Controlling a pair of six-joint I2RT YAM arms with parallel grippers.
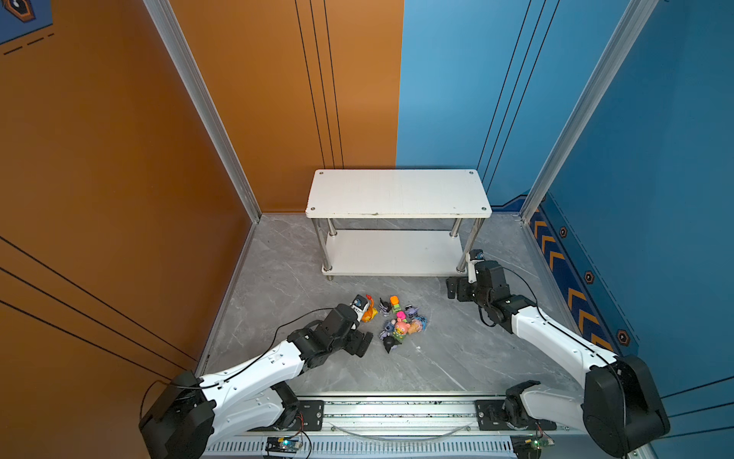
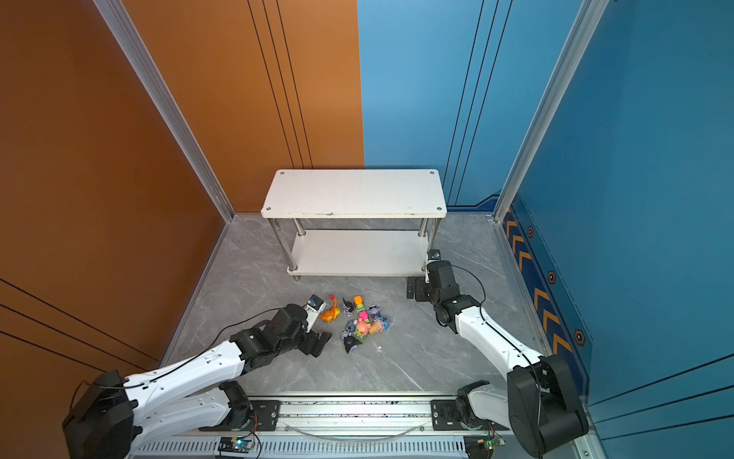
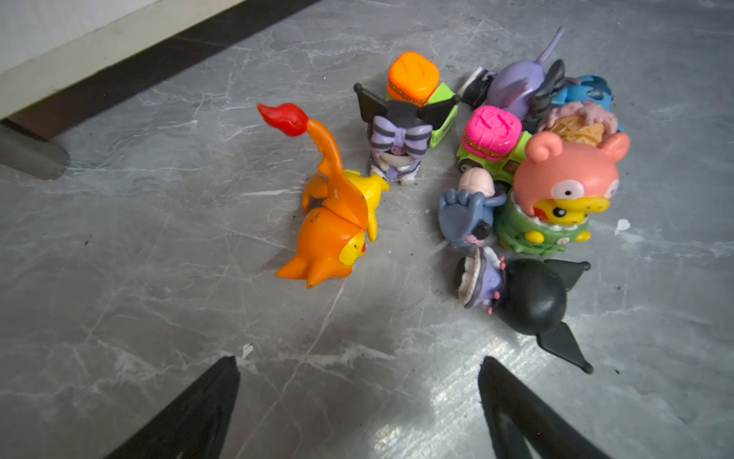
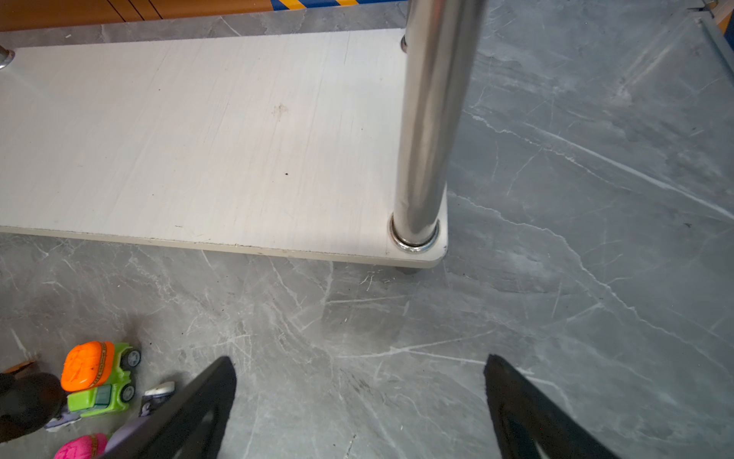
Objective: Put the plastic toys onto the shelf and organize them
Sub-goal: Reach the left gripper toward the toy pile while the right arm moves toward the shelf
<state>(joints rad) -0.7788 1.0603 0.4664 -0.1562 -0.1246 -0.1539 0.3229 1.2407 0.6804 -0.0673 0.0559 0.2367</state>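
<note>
The plastic toys [image 1: 399, 322] lie in a small heap on the grey floor in front of the shelf [image 1: 397, 194], whose two white boards are bare. In the left wrist view the orange spiky creature [image 3: 329, 222] lies apart from the rest. The pink bear [image 3: 568, 175], grey-blue donkey [image 3: 464, 214], a black eared head [image 3: 532, 294] and the pink-topped green block [image 3: 492, 131] crowd together. My left gripper [image 3: 357, 361] is open just short of the heap, holding nothing. My right gripper [image 4: 357, 357] is open over bare floor by the shelf's near right chrome post [image 4: 429, 119].
An orange wall [image 1: 119, 179] closes the left side and a blue wall [image 1: 655, 198] the right. Aluminium frame posts [image 1: 206, 111] stand at the back corners. The arms' mounting rail [image 1: 397, 409] runs along the front edge.
</note>
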